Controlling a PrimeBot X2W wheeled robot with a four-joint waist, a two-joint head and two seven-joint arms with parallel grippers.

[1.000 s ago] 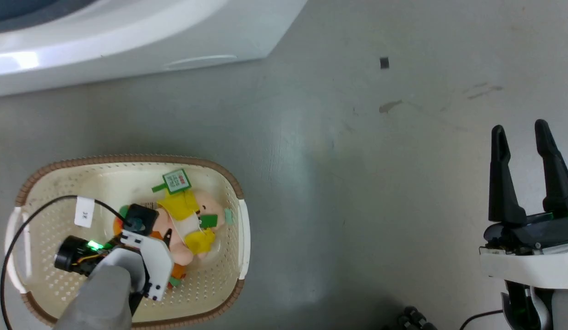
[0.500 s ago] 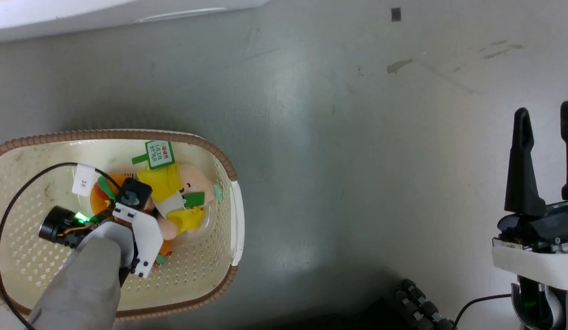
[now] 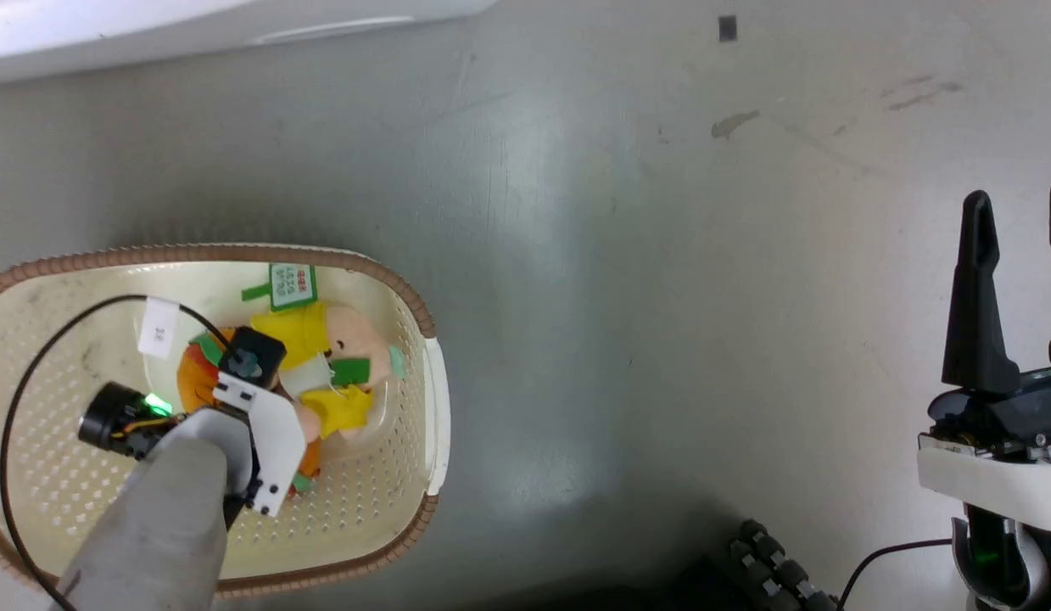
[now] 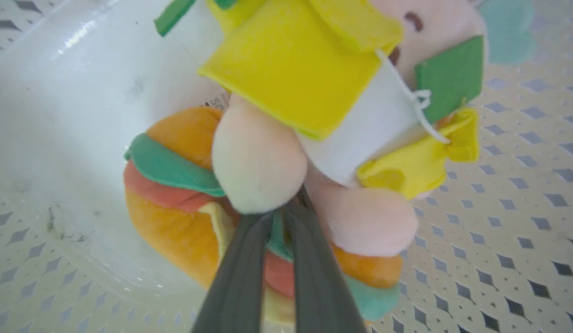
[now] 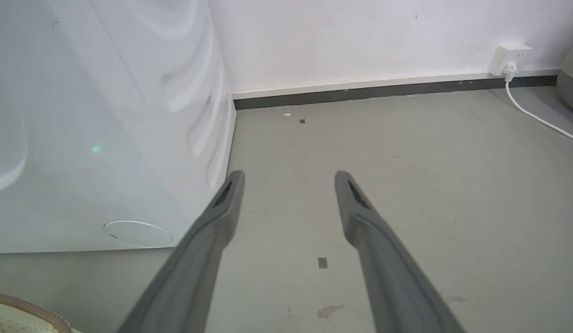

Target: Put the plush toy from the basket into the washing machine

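Item: small soft plush toy [image 3: 347, 335], a pink pig-like figure in yellow cloth with an orange hamburger-like part and a green card tag.
Location: inside the cream-white perforated plastic oval basket [image 3: 194, 249] with a brown woven-look rim, toward its far rim and right end. Whether it rests on the bottom or hangs just clear cannot be told.
Basket position: on the grey floor [image 3: 661, 297], apart from the base of the large white washing machine [image 3: 109, 34].
Left hand [image 4: 286, 208]: fingers [image 4: 235, 282] drawn almost together, pinching the toy where a pink leg meets the hamburger part.
Right hand [image 3: 1019, 199]: spread wide, holding nothing, over bare floor.
Handling, judged: light, limp and compressible, not fragile. The fabric gives friction, yet a shallow pinch may pull free.
Hold point, judged: the stuffed bulk at the leg-hamburger junction is sound. Avoid the card tag, thin felt flaps and white thread, which could tear.
Risk, judged: loose parts will dangle and may catch on the basket rim during lifting.
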